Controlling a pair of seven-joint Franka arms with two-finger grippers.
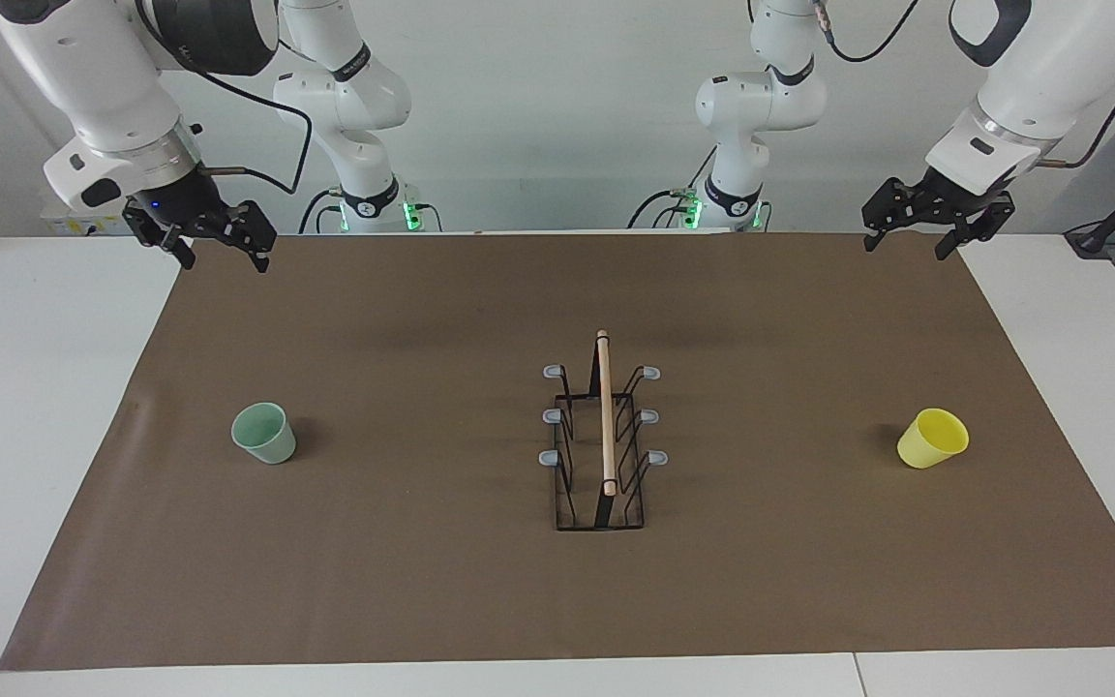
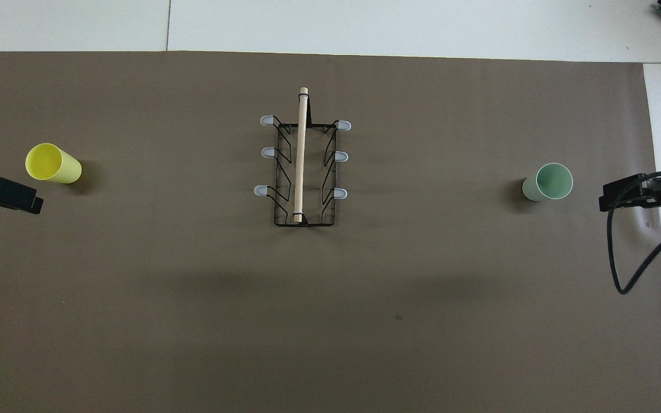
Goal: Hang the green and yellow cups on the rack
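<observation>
You have the rack (image 1: 602,436) at mid-frame on the brown mat (image 1: 422,581) covering the bench, prongs bare. The green cup (image 1: 264,433) stands at the facing view's middle left, the yellow cup (image 1: 932,439) at its middle right, both upright. Right gripper (image 1: 219,254) hangs at upper left, left gripper (image 1: 902,244) at upper right, fingers of each spread wide, empty. No writing is legible.

No legible text or labels.

Rack (image 1: 602,440) mid-mat (image 1: 422,600), one cup (image 1: 264,433) toward right arm's end, another (image 1: 933,439) toward left arm's.
</observation>
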